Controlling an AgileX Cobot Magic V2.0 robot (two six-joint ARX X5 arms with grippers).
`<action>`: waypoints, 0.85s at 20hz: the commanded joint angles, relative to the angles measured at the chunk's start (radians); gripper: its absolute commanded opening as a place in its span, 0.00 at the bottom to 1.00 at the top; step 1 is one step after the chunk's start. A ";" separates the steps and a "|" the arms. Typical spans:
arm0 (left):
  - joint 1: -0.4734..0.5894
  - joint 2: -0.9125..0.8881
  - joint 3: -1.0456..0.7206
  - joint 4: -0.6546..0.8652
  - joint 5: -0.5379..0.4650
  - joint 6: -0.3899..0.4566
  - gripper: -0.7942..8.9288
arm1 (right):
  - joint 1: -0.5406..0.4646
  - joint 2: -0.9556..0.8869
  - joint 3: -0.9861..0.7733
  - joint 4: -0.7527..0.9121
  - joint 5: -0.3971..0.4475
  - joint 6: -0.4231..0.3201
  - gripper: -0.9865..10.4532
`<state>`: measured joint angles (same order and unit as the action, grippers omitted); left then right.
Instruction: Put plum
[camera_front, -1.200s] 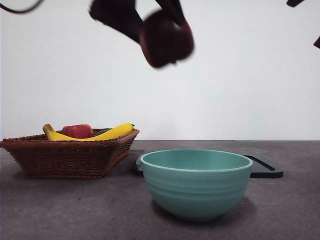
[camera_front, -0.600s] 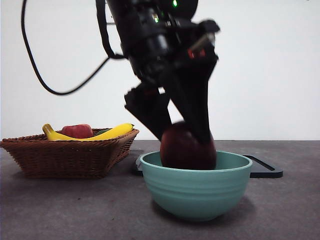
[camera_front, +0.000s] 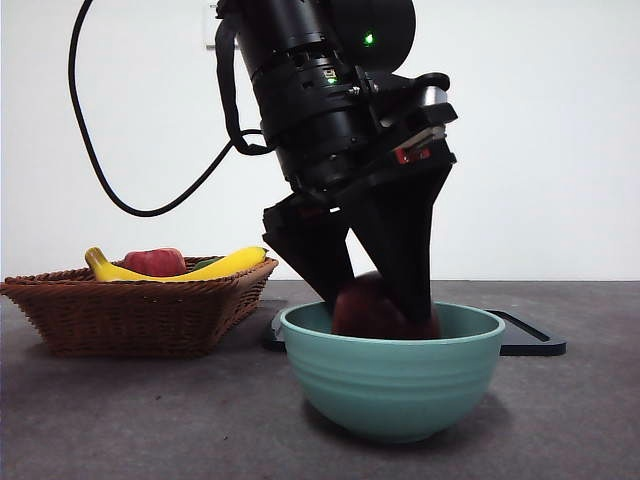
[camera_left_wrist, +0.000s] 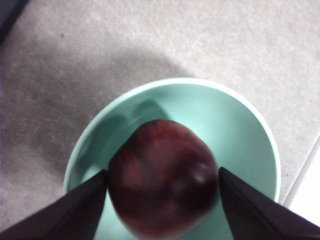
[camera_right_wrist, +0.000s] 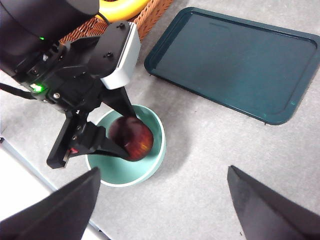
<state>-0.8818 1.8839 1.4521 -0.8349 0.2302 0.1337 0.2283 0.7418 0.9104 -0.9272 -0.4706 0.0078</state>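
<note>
Now that my left gripper (camera_front: 385, 300) has sunk the plum (camera_front: 375, 308) lower inside the teal bowl (camera_front: 392, 385), its jaws are opening to release it, while my right gripper (camera_right_wrist: 160, 210) waits open above the bowl.

A woven brown basket (camera_front: 140, 310) sits on the grey worktop (camera_front: 120, 420) at about 9 o'clock in the front view, holding a yellow banana (camera_front: 215, 266) and a red fruit (camera_front: 155, 262) side by side. Behind the worktop's middle lies a dark flat tray (camera_right_wrist: 235, 62), its edge showing at 3 o'clock. A plain white wall (camera_front: 540, 150) backs everything.
</note>
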 joint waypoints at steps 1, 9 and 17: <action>-0.017 0.021 0.016 -0.003 -0.003 0.012 0.47 | 0.002 0.007 0.021 0.007 0.000 0.010 0.44; -0.010 -0.001 0.071 -0.048 -0.002 0.008 0.47 | 0.002 0.006 0.021 0.006 0.000 0.011 0.44; 0.129 -0.279 0.154 -0.020 -0.002 -0.064 0.47 | 0.002 0.007 0.021 0.006 0.000 0.011 0.44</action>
<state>-0.7460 1.5970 1.5803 -0.8593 0.2310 0.0898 0.2283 0.7422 0.9104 -0.9272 -0.4706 0.0078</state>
